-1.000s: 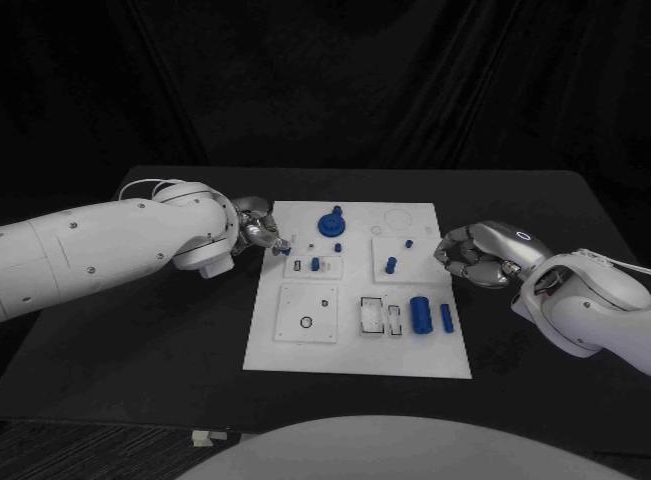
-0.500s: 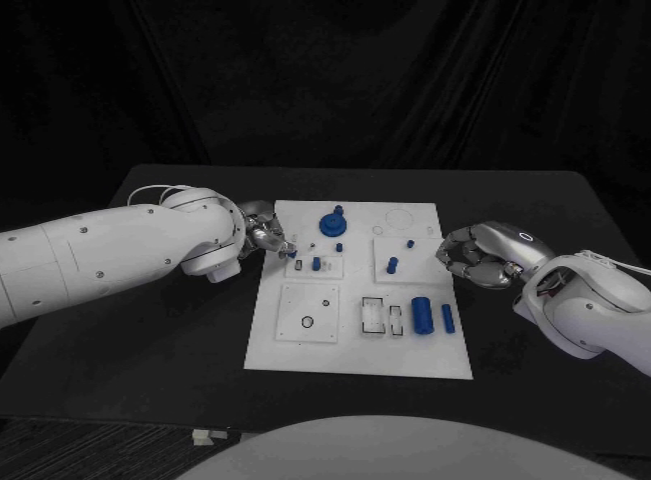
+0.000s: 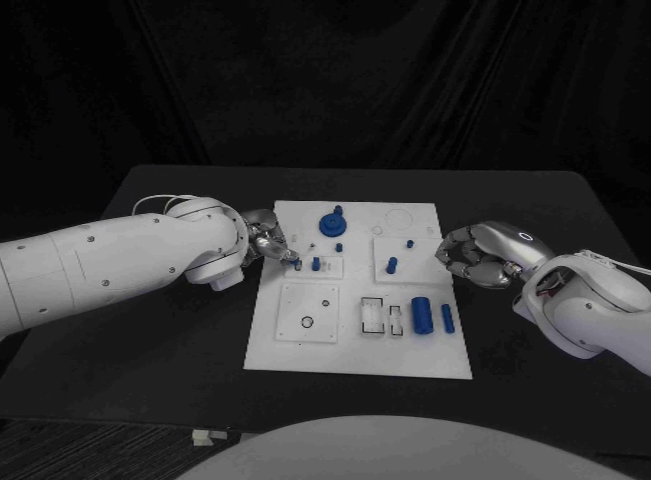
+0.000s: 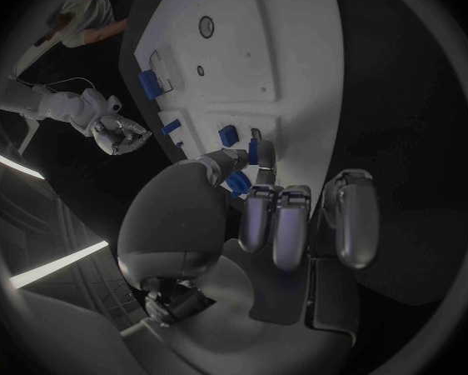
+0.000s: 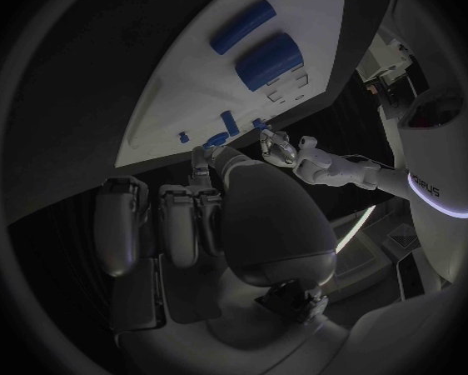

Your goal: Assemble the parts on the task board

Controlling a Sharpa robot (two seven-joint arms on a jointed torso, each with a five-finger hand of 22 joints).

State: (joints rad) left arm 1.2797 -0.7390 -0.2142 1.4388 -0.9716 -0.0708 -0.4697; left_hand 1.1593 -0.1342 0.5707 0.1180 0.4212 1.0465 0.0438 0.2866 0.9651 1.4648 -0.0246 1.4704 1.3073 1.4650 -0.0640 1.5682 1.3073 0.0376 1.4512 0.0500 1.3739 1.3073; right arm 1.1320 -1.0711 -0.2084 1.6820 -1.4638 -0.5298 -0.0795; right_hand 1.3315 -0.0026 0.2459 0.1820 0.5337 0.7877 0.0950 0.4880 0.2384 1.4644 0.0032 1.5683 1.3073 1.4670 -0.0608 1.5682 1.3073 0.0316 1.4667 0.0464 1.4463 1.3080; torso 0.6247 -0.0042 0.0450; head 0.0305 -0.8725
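Black table (image 3: 152, 340), white task board (image 3: 357, 355) at its middle. Left hand (image 3: 268, 240) pinches a small blue peg (image 3: 295, 263) at the board's left edge: light, stiff, best held by its shank. Right hand (image 3: 477, 255), beside the right edge, is curled on nothing.

Left arm reaches in across the table; left hand (image 3: 268, 243) has its fingertips (image 4: 257, 152) brought together in a pinch, the other fingers curled in toward the palm. Right arm is bent at the elbow; right hand (image 3: 474, 255) has its fingers curled into the palm.

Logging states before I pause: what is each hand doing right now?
Left hand: pinching a small blue part over the task board.
Right hand: fingers curled, holding nothing.
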